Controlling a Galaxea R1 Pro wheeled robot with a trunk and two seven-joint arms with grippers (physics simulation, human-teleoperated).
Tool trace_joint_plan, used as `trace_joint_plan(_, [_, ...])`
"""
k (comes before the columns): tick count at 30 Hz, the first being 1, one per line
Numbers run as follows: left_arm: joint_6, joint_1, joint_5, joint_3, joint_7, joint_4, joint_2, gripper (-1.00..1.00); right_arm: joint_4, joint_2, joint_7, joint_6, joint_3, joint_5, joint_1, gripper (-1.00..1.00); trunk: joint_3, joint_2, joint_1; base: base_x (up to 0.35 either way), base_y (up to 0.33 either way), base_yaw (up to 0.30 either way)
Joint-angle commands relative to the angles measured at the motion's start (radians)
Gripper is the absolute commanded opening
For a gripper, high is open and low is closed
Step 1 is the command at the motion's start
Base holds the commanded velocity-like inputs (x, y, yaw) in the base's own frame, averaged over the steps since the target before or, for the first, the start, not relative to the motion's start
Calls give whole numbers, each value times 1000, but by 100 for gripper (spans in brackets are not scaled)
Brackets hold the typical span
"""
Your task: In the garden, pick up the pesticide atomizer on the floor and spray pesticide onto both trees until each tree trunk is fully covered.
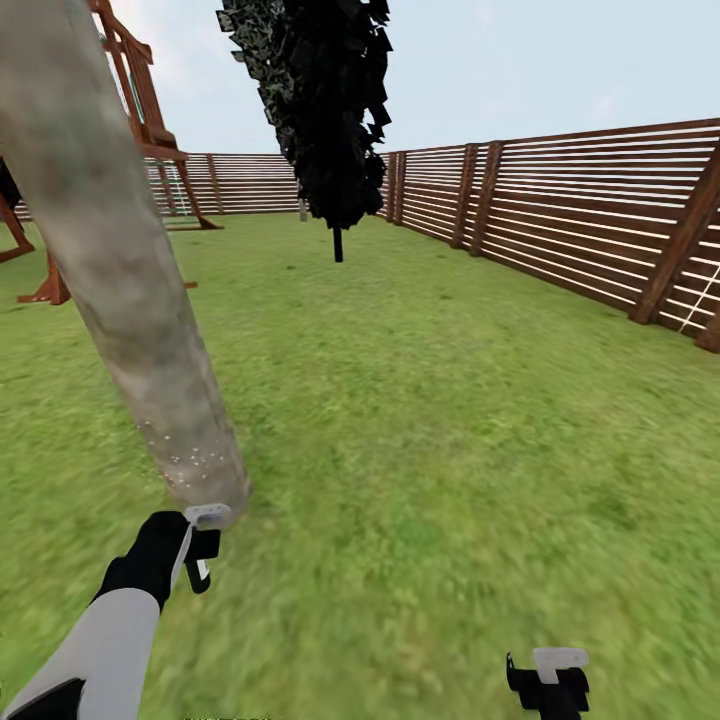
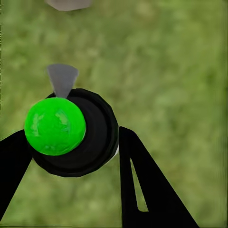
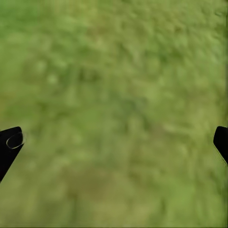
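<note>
1. Head view: our left gripper point(image 1: 203, 545) sits at the base of the tree trunk point(image 1: 120, 270), which bears white pesticide point(image 1: 190, 460) specks.
2. Left wrist view: fingers clamp the pesticide atomizer point(image 2: 76, 133), now green-topped. We judge it light, rigid and slippery; grip the body.
3. Right wrist view: our right gripper point(image 3: 114, 142) is spread, empty over grass point(image 3: 118, 85).

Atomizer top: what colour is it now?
Bright green on the atomizer, clearest in the left wrist view.

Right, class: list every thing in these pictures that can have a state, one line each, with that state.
left end effector: shut on the pesticide atomizer
pesticide atomizer: gripped, its top showing green
right end effector: open, holding nothing, over grass
tree trunk: white specks of pesticide on its lowest part, bare higher up
</note>
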Motion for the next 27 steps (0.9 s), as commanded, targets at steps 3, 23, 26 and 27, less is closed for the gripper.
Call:
trace_joint_plan(3, [1,0,0,1,0,-5,2,-100,0,0,0,0,0,0,0,100,0,0,0,10,-274,261])
trace_joint_plan(23, [255,-265,-2,-51,-110,-20,150,-100,0,-2,0,1,0,1,0,100,0,0,0,0,-35,169])
trace_joint_plan(26, [274,-267,1,-148,-122,-21,135,-100,0,-2,-1,1,0,1,0,100,0,0,0,0,0,0])
trace_joint_plan(27, [279,-268,2,-156,-122,-22,133,-100,-1,-2,-1,1,0,1,0,100,0,0,0,0,0,0])
